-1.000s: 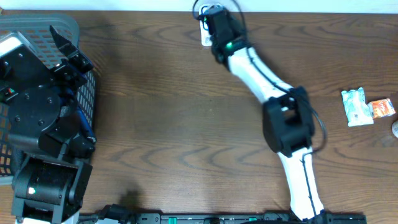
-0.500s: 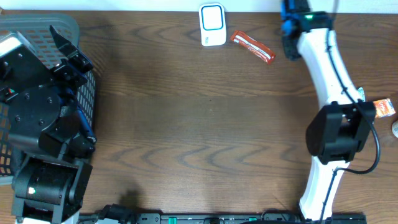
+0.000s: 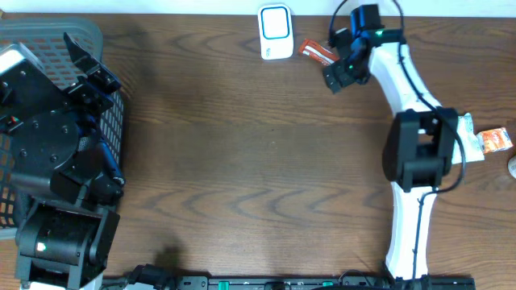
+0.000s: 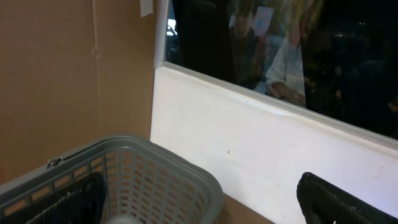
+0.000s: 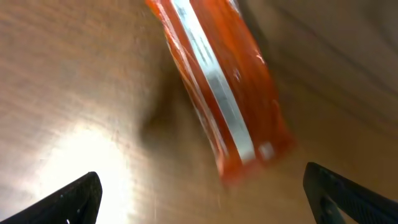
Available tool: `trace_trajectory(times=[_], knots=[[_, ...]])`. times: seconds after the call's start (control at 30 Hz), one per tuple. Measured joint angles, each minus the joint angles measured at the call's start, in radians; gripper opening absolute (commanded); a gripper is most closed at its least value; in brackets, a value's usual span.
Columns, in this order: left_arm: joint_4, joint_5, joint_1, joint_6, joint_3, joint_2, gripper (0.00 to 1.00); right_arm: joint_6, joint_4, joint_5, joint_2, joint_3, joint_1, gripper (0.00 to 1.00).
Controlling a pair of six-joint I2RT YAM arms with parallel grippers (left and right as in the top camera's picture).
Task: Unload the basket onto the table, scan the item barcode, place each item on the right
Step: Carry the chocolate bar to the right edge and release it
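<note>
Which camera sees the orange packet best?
Right wrist view: the packet fills the frame, close up. Overhead shows most of it beside the scanner; the right gripper hides the rest. Left wrist view misses it.

basket (image 3: 81, 32): grey, left table edge | orange packet (image 3: 495, 140): beside the scanner | table (image 3: 242, 161): dark wood

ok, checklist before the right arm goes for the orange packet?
1. Right gripper open, nothing held: ok.
2. Orange packet ahead of the fingers, roughly centred: ok.
3. Packet lying flat on the table, nothing on top: ok.
4. Scanner beside the packet, unobstructed: ok.
5. Barcode location on the packet: cannot tell.
6. Left gripper open over the basket, far from the packet: ok.
</note>
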Motion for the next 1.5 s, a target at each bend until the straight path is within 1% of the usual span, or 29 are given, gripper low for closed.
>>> trace_trajectory(times=[0.27,0.43,0.5,0.57,0.7,0.73,0.8,0.83,0.87,0.97,1.17,1.27,1.37,1.5], knots=[[-0.012,0.0,0.0,0.0,0.0,0.005,0.98,-0.011,0.182,-0.019,0.039,-0.001,0.004,0.99],[-0.013,0.0,0.0,0.0,0.0,0.031,0.97,0.005,0.243,-0.034,0.074,-0.001,0.003,0.99],[-0.014,0.0,0.0,0.0,0.0,0.044,0.98,0.023,0.257,-0.067,0.095,0.003,0.001,0.94],[-0.014,0.0,0.0,0.0,0.0,0.058,0.98,0.031,0.257,-0.08,0.1,0.006,0.001,0.8],[-0.014,0.0,0.0,0.0,0.0,0.083,0.98,0.062,0.252,-0.094,0.105,0.01,-0.001,0.37],[-0.014,0.0,0.0,0.0,0.0,0.086,0.98,0.076,0.251,-0.096,0.105,0.01,-0.002,0.28],[-0.014,0.0,0.0,0.0,0.0,0.09,0.98,0.104,0.245,-0.097,0.105,0.01,-0.006,0.13],[-0.014,0.0,0.0,0.0,0.0,0.09,0.98,0.12,0.241,-0.096,0.104,0.011,-0.011,0.03],[-0.014,0.0,0.0,0.0,0.0,0.089,0.98,0.151,0.233,-0.097,0.103,0.013,-0.02,0.01],[-0.013,0.0,0.0,0.0,0.0,0.089,0.98,0.194,0.191,-0.093,0.091,0.014,-0.042,0.01],[-0.011,0.0,0.0,0.0,0.0,0.08,0.98,0.286,-0.003,-0.041,0.024,0.004,-0.143,0.01],[-0.011,0.0,0.0,0.0,0.0,0.071,0.98,0.311,-0.108,0.059,-0.063,-0.001,-0.22,0.01],[-0.01,0.0,0.0,0.0,0.0,0.069,0.98,0.321,-0.176,0.176,-0.154,-0.001,-0.294,0.01],[-0.01,0.0,0.0,0.0,0.0,0.069,0.98,0.33,-0.2,0.282,-0.23,0.001,-0.411,0.01]])
